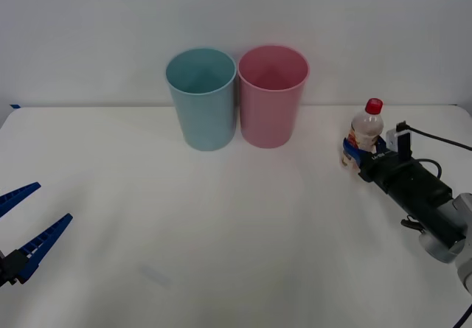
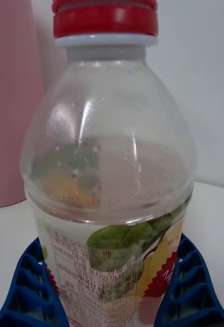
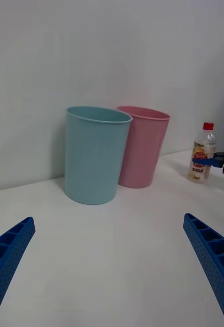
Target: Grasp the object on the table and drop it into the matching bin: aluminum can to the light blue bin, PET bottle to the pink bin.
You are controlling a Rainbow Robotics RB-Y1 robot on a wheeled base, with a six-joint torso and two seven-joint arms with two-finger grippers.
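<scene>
The PET bottle (image 1: 366, 131), clear with a red cap and an orange-red-white label, stands upright on the white table (image 1: 221, 232) at the right, a little right of the pink bin (image 1: 271, 99). My right gripper (image 1: 361, 155) has its blue fingers against both sides of the bottle's labelled lower part (image 2: 112, 168) and is shut on it. The light blue bin (image 1: 203, 103) stands just left of the pink one, at the back centre. My left gripper (image 1: 53, 201) hovers open at the near left, holding nothing. In the left wrist view, both bins (image 3: 94, 156) (image 3: 142, 148) and the bottle (image 3: 201, 156) are far ahead.
A black cable (image 1: 435, 138) runs from the right wrist over the table's right side. A white wall rises behind the table's back edge. The table's wide middle and front lie between the two arms.
</scene>
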